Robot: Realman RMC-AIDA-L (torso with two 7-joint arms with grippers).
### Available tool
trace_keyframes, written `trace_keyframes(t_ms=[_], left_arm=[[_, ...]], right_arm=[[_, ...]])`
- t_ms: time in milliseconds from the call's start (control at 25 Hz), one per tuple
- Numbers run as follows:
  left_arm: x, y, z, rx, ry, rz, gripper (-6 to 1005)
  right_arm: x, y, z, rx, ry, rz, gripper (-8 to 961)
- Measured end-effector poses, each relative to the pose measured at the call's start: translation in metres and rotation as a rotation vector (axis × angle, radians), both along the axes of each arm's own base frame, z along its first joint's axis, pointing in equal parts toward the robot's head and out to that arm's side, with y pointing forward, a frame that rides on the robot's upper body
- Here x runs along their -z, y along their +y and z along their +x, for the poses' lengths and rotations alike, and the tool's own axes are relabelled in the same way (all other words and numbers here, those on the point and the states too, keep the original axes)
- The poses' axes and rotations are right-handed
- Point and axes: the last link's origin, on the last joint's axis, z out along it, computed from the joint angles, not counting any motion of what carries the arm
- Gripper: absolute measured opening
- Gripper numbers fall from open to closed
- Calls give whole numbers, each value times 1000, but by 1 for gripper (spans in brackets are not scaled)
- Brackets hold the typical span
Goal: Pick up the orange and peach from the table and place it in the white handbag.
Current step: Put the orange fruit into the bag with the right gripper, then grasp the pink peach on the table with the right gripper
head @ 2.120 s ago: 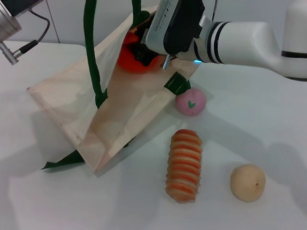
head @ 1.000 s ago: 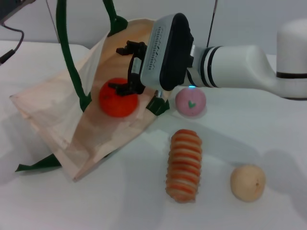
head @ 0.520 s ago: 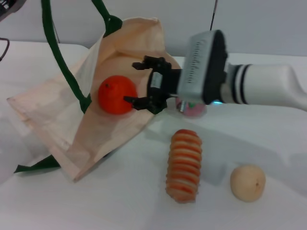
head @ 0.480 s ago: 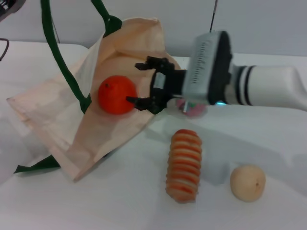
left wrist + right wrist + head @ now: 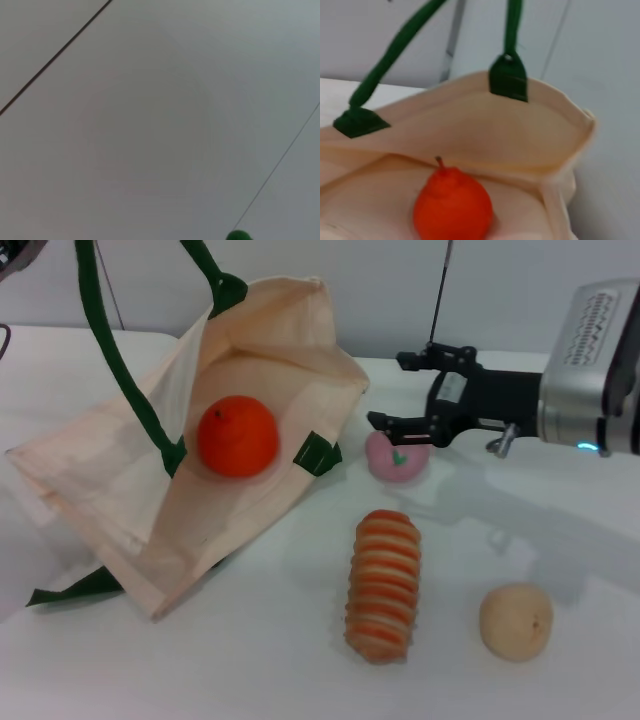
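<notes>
The orange point(image 5: 237, 437) lies inside the open mouth of the white handbag point(image 5: 110, 480), which is tilted on the table with its green handles point(image 5: 100, 340) pulled up past the top of the head view. The right wrist view shows the orange point(image 5: 452, 207) in the handbag point(image 5: 470, 135) too. My right gripper point(image 5: 392, 390) is open and empty, outside the bag to its right, with its lower finger just above the peach point(image 5: 397, 457). The peach rests on the table beside the bag's corner. Only a sliver of my left arm point(image 5: 12, 252) shows at the top left.
A striped orange-and-cream bread roll point(image 5: 383, 583) lies in front of the peach. A pale tan round fruit point(image 5: 516, 621) sits at the front right. The left wrist view shows only wall and a green tip point(image 5: 238, 235).
My right gripper let go of the orange inside the bag, then drew back to the right, out of the bag, to above the peach. The orange stays in the bag.
</notes>
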Motion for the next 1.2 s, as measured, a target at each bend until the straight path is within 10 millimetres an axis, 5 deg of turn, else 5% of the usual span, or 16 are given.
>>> trace_keyframes(t_ms=[1200], left_arm=[[4,6,7,15,-6,-6,128]], right_arm=[[30,17,3,161,-323,-28,879]])
